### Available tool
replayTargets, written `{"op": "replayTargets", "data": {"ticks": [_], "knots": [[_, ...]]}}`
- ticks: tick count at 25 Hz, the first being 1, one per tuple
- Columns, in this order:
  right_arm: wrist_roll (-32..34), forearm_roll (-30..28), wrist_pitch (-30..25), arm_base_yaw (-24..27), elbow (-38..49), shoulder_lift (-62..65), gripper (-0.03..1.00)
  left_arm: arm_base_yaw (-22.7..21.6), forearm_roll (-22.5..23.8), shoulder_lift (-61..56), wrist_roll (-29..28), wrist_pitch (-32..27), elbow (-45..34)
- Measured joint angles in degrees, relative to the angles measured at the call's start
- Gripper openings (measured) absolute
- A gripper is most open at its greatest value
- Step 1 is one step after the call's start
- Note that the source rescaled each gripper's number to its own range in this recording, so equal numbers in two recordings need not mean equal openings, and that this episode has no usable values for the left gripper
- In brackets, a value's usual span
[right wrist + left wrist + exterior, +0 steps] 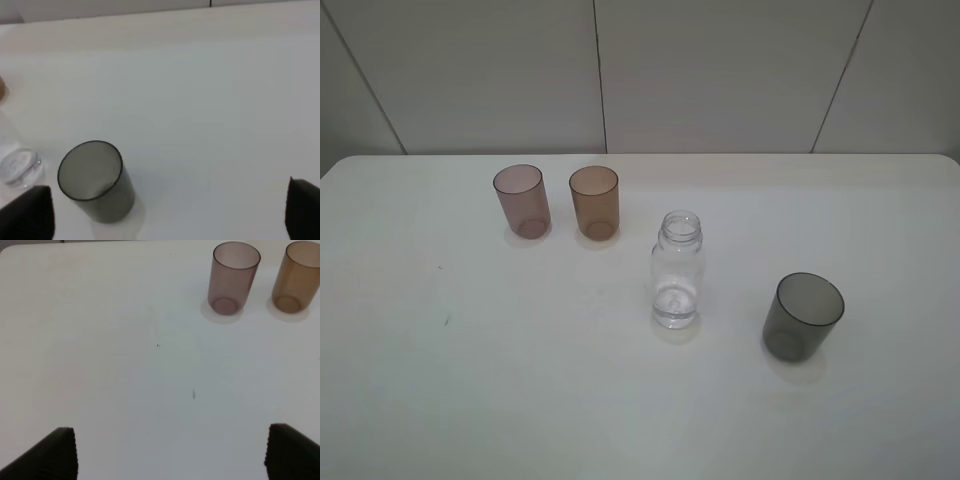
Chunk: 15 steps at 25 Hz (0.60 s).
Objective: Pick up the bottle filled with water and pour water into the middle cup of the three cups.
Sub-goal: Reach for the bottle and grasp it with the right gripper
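The clear bottle (677, 275) stands upright and uncapped near the table's middle. The amber-brown middle cup (594, 202) stands behind it to the left, next to the pinkish-mauve cup (522, 200). The dark smoky-grey cup (802, 316) stands apart at the front right. No gripper shows in the exterior view. In the left wrist view my left gripper (170, 455) is open and empty, well short of the mauve cup (233, 277) and amber cup (299, 276). In the right wrist view my right gripper (170, 215) is open and empty, with the grey cup (97, 182) and the bottle's edge (17, 167) ahead of it.
The white table (440, 380) ends at a far edge against a pale panelled wall (720, 70). A small dark speck (193, 394) lies on the surface ahead of the left gripper.
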State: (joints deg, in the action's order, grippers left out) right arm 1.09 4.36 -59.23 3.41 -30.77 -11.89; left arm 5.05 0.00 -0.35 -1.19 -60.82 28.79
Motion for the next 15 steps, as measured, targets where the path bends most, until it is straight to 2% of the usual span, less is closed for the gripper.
{"op": "replayTargets", "data": {"ticks": [9,12,15], "knots": [[0.00,0.20,7.04,-0.75,-14.87,-28.48,1.00,0.00,0.00,0.00,0.00,0.00,0.00],[0.00,0.42,8.95,-5.49,-17.70,-34.97,1.00,0.00,0.00,0.00,0.00,0.00,0.00],[0.00,0.28,11.97,-13.86,-18.32,-39.64,1.00,0.00,0.00,0.00,0.00,0.00,0.00]]}}
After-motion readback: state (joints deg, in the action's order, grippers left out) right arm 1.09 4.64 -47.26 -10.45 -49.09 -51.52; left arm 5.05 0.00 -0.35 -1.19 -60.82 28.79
